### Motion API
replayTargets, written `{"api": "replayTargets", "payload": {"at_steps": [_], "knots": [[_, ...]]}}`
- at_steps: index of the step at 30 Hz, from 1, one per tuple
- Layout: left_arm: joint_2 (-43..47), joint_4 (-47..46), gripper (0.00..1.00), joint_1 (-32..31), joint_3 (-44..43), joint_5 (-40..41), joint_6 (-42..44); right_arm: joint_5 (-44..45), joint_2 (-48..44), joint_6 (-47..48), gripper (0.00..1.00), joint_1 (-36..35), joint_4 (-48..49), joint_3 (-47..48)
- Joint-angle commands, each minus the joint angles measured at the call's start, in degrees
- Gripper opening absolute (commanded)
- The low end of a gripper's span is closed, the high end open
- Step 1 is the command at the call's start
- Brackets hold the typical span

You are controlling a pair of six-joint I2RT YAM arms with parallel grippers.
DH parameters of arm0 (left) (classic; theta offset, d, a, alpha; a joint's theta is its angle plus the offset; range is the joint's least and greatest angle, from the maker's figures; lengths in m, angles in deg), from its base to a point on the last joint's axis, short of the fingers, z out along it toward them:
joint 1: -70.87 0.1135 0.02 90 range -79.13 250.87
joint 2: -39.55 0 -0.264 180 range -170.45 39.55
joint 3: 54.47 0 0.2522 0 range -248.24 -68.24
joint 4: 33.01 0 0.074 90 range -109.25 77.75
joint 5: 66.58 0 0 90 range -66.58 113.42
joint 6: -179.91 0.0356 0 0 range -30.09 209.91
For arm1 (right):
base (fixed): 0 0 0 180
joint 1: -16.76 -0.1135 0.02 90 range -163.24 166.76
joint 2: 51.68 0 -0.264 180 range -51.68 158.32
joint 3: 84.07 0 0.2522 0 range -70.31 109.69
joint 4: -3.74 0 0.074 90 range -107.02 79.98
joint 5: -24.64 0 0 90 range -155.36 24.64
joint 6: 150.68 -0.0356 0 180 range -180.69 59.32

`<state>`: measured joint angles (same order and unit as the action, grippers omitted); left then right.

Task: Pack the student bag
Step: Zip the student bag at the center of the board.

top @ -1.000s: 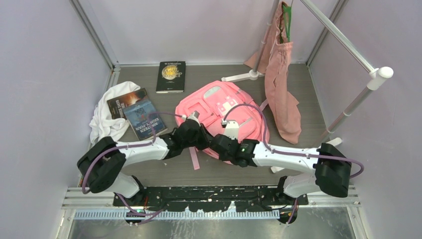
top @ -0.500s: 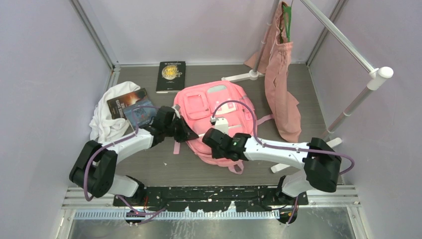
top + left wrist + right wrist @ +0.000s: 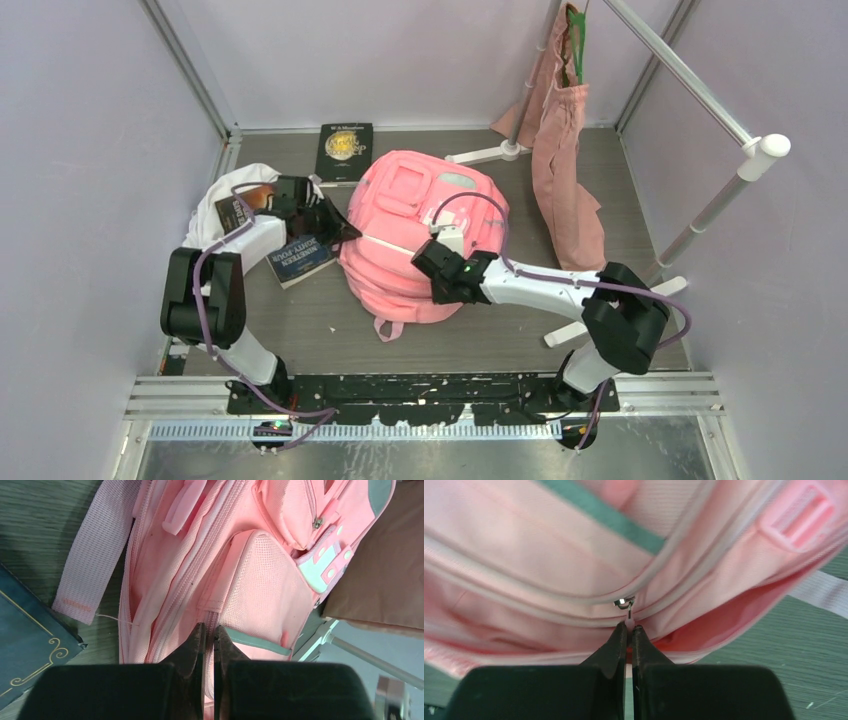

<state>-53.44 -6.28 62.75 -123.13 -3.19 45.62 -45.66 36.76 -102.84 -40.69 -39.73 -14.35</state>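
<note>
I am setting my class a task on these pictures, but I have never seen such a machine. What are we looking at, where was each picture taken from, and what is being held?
Two robot arms stand at the near edge of a table, each ending in a two-finger gripper. The wide picture comes from a camera above; the close-ups come from a camera on each wrist. On the table lie a pink backpack, a black book, a blue book and a white cloth. The left gripper pinches the backpack's fabric; the right gripper pinches its zip pull.
</note>
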Motion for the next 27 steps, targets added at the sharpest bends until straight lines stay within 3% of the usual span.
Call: {"api": "replayTargets", "payload": {"at_steps": [1, 3, 5, 7, 8, 9, 13, 17, 22, 27], "knots": [[1.9, -3.7, 0.0, 2.2, -1.2, 1.9, 1.8, -0.1, -0.2, 1.6, 0.01, 4.4, -5.3, -1.9], [3.2, 0.5, 0.05, 2.0, -2.7, 1.6, 3.2, -1.5, -0.9, 2.0, 0.01, 4.4, -5.1, -1.9], [6.5, 3.8, 0.22, 0.5, -3.6, 4.0, 4.9, -2.8, -1.1, 2.4, 0.01, 4.4, -5.6, -1.3], [11.6, 6.2, 0.44, -2.8, -3.6, 10.1, 6.0, -3.7, -1.5, 2.7, 0.01, 4.3, -5.5, -0.9], [14.9, 7.0, 0.64, -5.2, -3.4, 12.0, 6.6, -3.9, -1.8, 2.8, 0.01, 4.3, -5.4, -0.8], [16.9, 7.4, 0.73, -8.2, -3.0, 12.8, 7.0, -4.1, -2.1, 2.9, 0.01, 4.2, -5.3, -0.6], [21.6, 8.0, 0.72, -15.2, 0.3, 15.3, 1.3, -4.3, -3.6, 3.3, 0.01, 4.2, -4.3, 0.2], [20.5, 11.5, 0.7, -23.0, 1.3, 23.3, -5.7, -5.2, -4.8, 3.4, 0.01, 4.2, -1.8, 0.5], [21.7, 0.9, 0.67, -26.7, 12.0, 27.6, -21.9, -5.2, -3.7, 3.5, 0.01, 4.2, -0.2, 0.6], [18.9, -2.2, 0.67, -31.9, 11.8, 33.7, -25.8, -6.6, -3.0, 3.6, 0.01, 4.1, 1.4, 0.4]]}}
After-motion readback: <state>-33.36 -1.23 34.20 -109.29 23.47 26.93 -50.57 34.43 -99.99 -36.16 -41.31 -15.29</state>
